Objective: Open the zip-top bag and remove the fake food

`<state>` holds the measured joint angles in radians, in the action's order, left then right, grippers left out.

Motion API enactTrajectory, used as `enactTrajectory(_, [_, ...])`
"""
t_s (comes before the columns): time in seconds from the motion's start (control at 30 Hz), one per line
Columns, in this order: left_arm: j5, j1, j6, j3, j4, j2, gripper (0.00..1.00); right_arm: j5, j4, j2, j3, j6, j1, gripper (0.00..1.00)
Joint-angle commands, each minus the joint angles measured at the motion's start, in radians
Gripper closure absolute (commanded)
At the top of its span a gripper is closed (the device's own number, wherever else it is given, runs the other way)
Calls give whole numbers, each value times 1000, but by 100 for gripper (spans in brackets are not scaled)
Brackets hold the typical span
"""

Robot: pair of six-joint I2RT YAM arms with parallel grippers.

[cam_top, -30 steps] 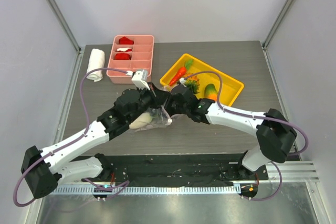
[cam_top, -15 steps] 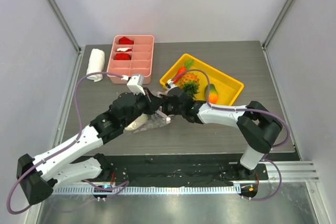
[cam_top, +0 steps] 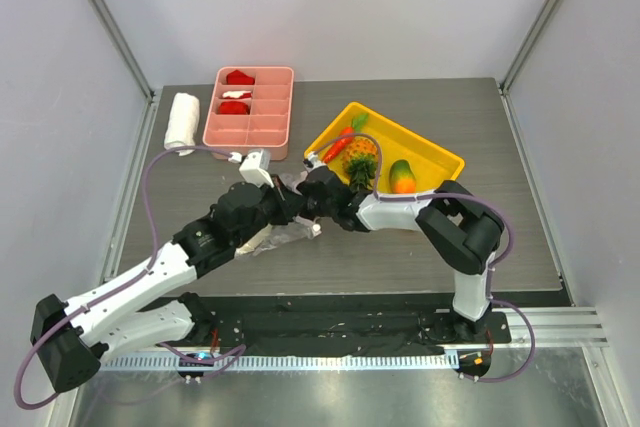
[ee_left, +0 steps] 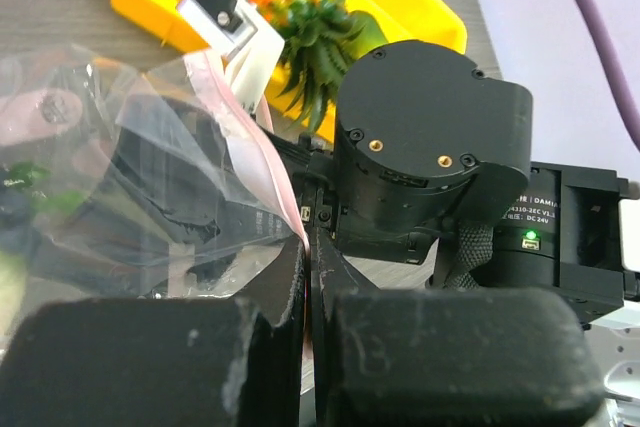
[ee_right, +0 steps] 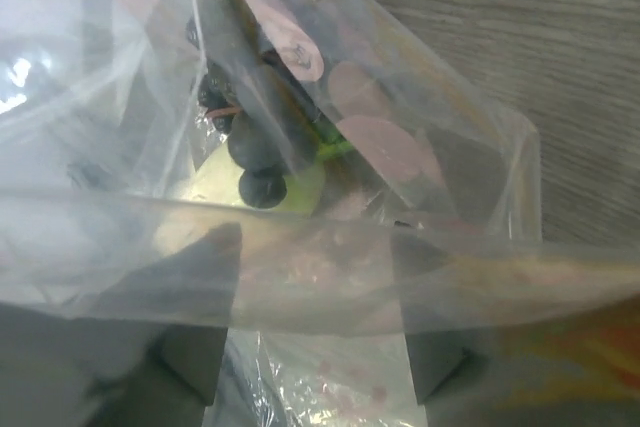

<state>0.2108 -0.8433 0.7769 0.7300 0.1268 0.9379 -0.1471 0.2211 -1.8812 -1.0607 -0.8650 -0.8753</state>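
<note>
- The counter (cam_top: 520,237) is dark wood-grain; both arms reach in from its near edge and meet just left of its middle.
- A yellow tray (cam_top: 425,142) sits tilted at the far right. In it lie the pineapple (cam_top: 360,159), the mango (cam_top: 402,176) to its right and the carrot (cam_top: 338,144) by the tray's left corner.
- A pink tray (cam_top: 262,132) stands at the far left of centre, with red and white pieces in its left compartments.
- The bag (cam_top: 285,234) lies crumpled on the counter below the two grippers, near the yellow tray's left corner. One edge is lifted up between them.
- A rolled white towel (cam_top: 182,122) lies just left of the pink tray.
- The left gripper (ee_left: 306,257) is pressed together, pinching the bag at its pink zip strip (ee_left: 240,137).
- The right gripper (ee_right: 312,277) faces the left one. Its fingers stand spread, and clear bag film drapes across them.
- The grapes (ee_right: 250,152) are inside the bag, dark and bunched, touching the pale radish (ee_right: 215,187) beneath them.
</note>
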Motion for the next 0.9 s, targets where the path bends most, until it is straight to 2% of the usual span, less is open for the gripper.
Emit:
enactTrajectory(0.0, [6, -7, 28, -17, -24, -31, 100, 54, 198, -32, 11, 35, 1, 35])
enactTrajectory(0.07, [16, -5, 27, -20, -12, -42, 100, 40, 254, -36, 30, 67, -10, 40])
enactTrajectory(0.1, [18, -7, 24, -20, -3, -50, 100, 29, 343, -39, 54, 75, -13, 49])
enactTrajectory(0.3, [4, -5, 15, 5, 14, -54, 100, -40, 521, -82, 61, 70, -27, 54])
enactTrajectory(0.4, [-25, -7, 7, 23, 14, -50, 100, -57, 544, -87, 47, 83, -33, 52])
enactTrajectory(0.63, [-82, -5, 4, 65, -3, -1, 100, -53, 469, -174, -48, 107, -65, 45])
enactTrajectory(0.87, [-45, -5, 31, 13, -6, -4, 100, -16, 469, -294, -136, 113, -80, 44])
